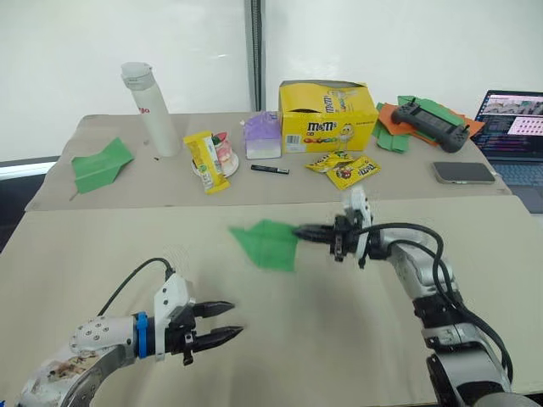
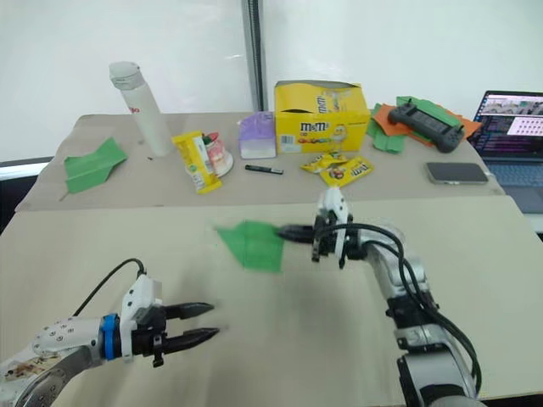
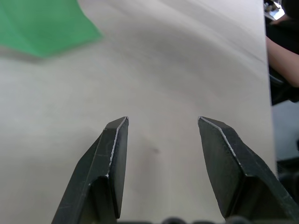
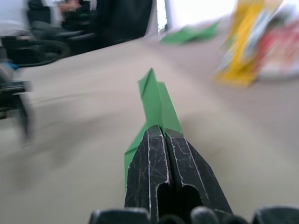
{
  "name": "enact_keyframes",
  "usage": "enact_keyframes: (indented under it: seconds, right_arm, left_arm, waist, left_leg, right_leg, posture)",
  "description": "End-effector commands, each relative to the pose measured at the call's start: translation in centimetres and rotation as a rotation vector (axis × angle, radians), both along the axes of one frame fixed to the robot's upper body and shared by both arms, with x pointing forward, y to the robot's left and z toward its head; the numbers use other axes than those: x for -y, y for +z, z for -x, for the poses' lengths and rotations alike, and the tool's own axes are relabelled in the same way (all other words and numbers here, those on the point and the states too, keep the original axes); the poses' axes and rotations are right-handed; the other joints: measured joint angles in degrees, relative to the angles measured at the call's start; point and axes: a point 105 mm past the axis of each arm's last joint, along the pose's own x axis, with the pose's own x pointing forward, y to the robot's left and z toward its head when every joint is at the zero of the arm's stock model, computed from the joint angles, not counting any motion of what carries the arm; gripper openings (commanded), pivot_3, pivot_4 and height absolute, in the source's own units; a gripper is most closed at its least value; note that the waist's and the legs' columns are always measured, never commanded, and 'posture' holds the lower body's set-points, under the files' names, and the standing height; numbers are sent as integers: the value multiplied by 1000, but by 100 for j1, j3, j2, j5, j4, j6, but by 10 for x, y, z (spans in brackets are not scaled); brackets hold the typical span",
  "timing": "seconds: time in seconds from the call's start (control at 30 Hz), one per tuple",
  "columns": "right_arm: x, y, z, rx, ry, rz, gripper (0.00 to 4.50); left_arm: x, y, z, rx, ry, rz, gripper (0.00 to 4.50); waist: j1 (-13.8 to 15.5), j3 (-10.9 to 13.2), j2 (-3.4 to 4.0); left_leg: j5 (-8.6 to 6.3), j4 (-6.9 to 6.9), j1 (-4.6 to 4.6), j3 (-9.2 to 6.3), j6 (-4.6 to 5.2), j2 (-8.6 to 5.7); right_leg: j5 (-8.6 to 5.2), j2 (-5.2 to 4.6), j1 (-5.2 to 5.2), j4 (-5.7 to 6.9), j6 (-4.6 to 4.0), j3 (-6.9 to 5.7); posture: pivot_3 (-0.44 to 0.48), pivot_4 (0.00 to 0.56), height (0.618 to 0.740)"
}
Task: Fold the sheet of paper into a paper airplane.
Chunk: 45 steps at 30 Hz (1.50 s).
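The sheet of paper (image 1: 270, 243) is a bright green creased wedge held just above the middle of the near table. My right gripper (image 1: 299, 232) is shut on its right end, and the wedge sticks out to the left of the fingers. The right wrist view shows the green folds (image 4: 158, 103) rising from between the closed black fingers. My left gripper (image 1: 234, 319) stands open low at the near left, well short of the paper, with bare tabletop between its fingers (image 3: 114, 154). A corner of the green paper (image 3: 42, 25) shows in the left wrist view.
On the far table lie a separate green paper plane (image 1: 101, 164), a white bottle (image 1: 149, 108), snack packets (image 1: 207, 160), a purple box (image 1: 262, 135), a yellow M&M's box (image 1: 327, 116), green and orange scraps under a controller (image 1: 428, 121), a phone (image 1: 462, 172) and a laptop (image 1: 514, 127).
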Motion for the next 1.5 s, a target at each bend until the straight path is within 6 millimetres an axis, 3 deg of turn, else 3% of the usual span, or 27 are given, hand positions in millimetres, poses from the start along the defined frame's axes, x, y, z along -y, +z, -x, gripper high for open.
enact_keyframes:
  seconds: [0.03,0.2,0.23,0.33,0.37,0.63,0.73,0.77,0.87,1.0,1.17,1.3,1.5]
  right_arm:
    - [-7,23,9,409,-15,59,66]
    - [-10,-12,38,1000,18,319,66]
    - [-8,-22,43,1041,26,338,66]
    - [-2,-57,57,1004,78,357,920]
    - [0,-59,61,1002,80,347,1272]
    - [33,-41,66,980,-15,359,4019]
    - [46,-30,61,911,-98,350,4019]
    - [50,-26,58,873,-130,338,4044]
    - [52,-15,49,806,-176,309,3091]
    - [35,-8,32,694,-169,303,1775]
    - [13,-11,16,606,-131,357,17]
    - [0,-25,9,557,-84,424,17]
    - [-9,-52,-3,453,-35,543,17]
  left_arm:
    - [-3,6,-6,55,14,-3,2496]
    - [-3,2,-9,55,9,2,2496]
    - [-2,2,-9,53,6,5,2496]
    - [0,1,-9,39,-11,25,2496]
    - [0,1,-9,38,-14,29,2496]
    - [14,0,-22,73,-21,87,2496]
    - [25,5,-28,84,-14,145,2496]
    - [28,6,-32,86,-1,158,2241]
    - [38,1,-42,71,30,155,1323]
    - [52,-13,-54,37,77,111,6]
    - [63,-20,-75,50,178,54,0]
    - [62,-24,-81,36,220,24,0]
    - [65,-40,-73,-71,212,-11,0]
  waist:
    - [5,0,-1]
    - [7,0,-1]
    - [3,0,-1]
    - [-9,-1,-3]
    - [-16,-1,-3]
    - [-27,0,-5]
    - [-8,0,-6]
    - [-8,-1,-7]
    - [-11,0,-8]
    - [-45,0,-8]
    - [-5,0,-8]
    - [9,0,-8]
    - [3,0,-7]
  left_leg:
    - [0,0,1,0,0,-1]
    - [-1,-1,5,9,-2,-10]
    - [0,-1,6,10,-5,-20]
    - [7,-1,13,21,-16,-27]
    - [9,-1,15,24,-18,-27]
    - [12,0,34,27,-20,-17]
    - [11,0,34,23,-18,-11]
    - [11,1,34,19,-18,-10]
    - [11,1,44,16,-18,-8]
    - [5,-1,80,16,-7,2]
    - [5,-1,76,10,-7,0]
    - [5,0,64,2,-8,-7]
    - [4,0,62,2,-8,-11]
  right_leg:
    - [0,-1,0,1,0,-1]
    - [-1,-9,1,3,1,-3]
    - [-1,-11,-2,8,2,-2]
    - [-1,-9,0,18,1,0]
    - [-2,-8,1,22,0,0]
    - [-3,-9,21,28,-3,10]
    - [-3,-8,26,25,-3,10]
    - [-3,-8,27,25,-3,10]
    - [-3,-8,43,25,-3,9]
    - [-4,1,84,8,-1,6]
    - [-4,1,82,6,-1,2]
    - [-5,-3,75,3,1,-4]
    - [-5,-3,70,4,1,-3]
  posture:
    - [0,150,740]
    - [0,150,740]
    - [0,150,740]
    - [0,150,740]
    - [0,150,740]
    - [0,150,740]
    - [0,150,740]
    - [0,150,740]
    - [0,150,740]
    - [0,150,740]
    - [0,150,740]
    - [0,150,740]
    - [0,150,740]
